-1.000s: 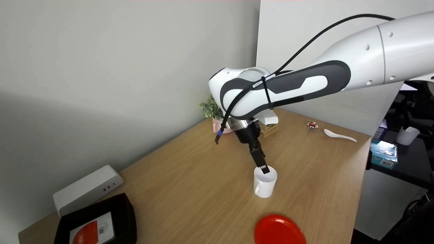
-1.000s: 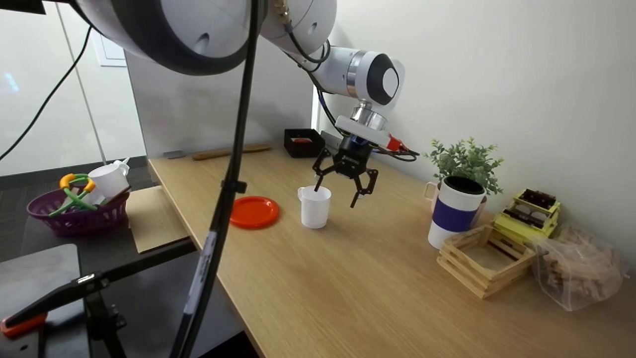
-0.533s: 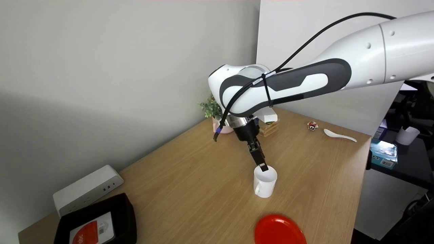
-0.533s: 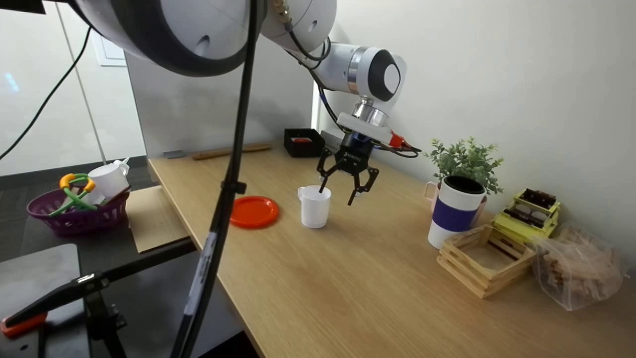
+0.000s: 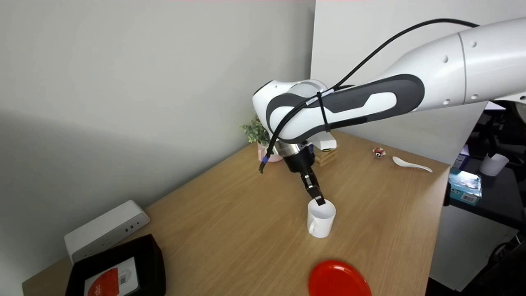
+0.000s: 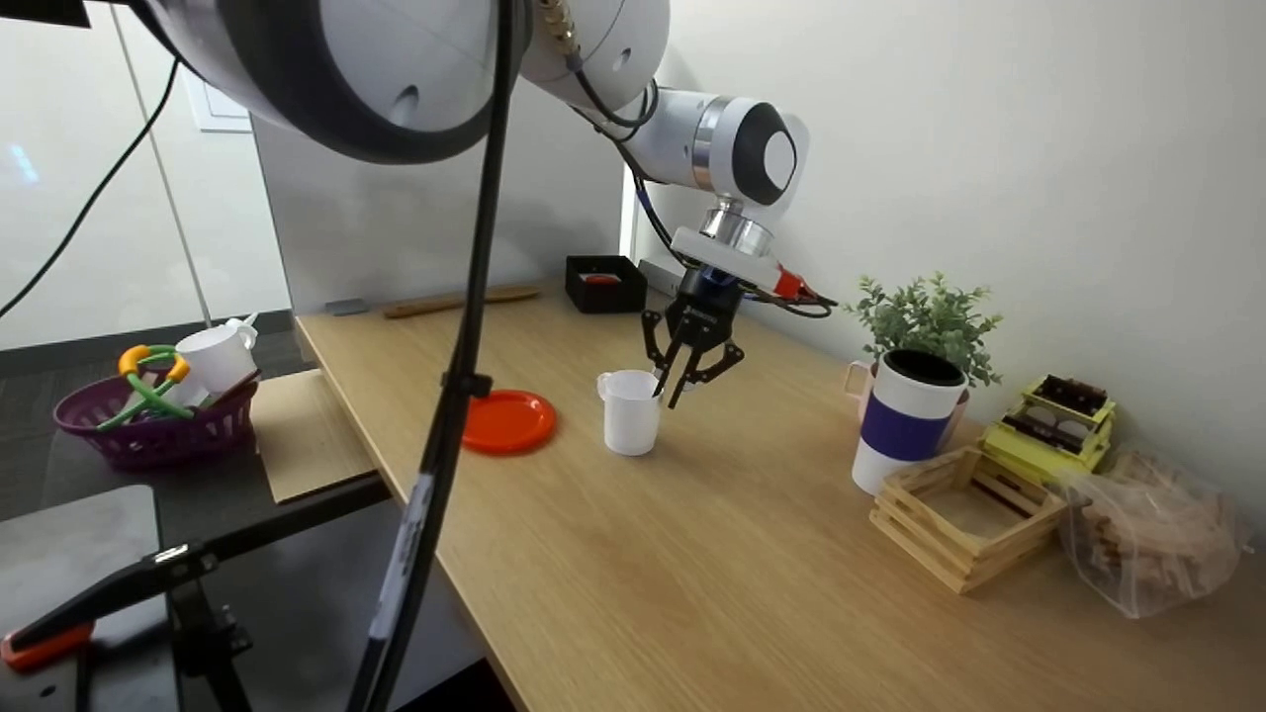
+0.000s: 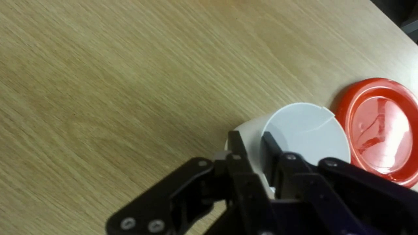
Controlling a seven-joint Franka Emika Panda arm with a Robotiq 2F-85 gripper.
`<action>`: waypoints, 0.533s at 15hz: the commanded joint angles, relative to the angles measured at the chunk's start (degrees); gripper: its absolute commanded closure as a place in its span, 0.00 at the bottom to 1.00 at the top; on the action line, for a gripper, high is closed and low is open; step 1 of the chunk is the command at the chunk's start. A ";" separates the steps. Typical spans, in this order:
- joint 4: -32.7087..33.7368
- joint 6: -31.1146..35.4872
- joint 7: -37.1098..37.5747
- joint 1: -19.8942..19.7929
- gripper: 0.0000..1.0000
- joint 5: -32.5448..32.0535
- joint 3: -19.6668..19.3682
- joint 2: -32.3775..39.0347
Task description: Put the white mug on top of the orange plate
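White, plain and cylindrical, the mug (image 6: 630,417) is upright.

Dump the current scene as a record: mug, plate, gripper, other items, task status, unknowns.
white mug: upright on the table
orange plate: flat on the table, beside the mug and apart from it in both exterior views
gripper: jaws partly open, straddling the mug's rim, one finger inside, one outside
other items: wooden crate, tumbler with blue band, black tray, white spoon
task status: mug not yet on plate
unknown: whether either finger touches the mug wall
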 commanded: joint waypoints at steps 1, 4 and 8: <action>2.86 -2.38 -1.19 0.65 1.00 -0.89 -0.49 1.44; 2.19 -2.06 -0.32 1.19 1.00 -0.90 -0.48 0.93; 1.43 -1.45 1.56 2.29 1.00 -1.10 -0.79 0.05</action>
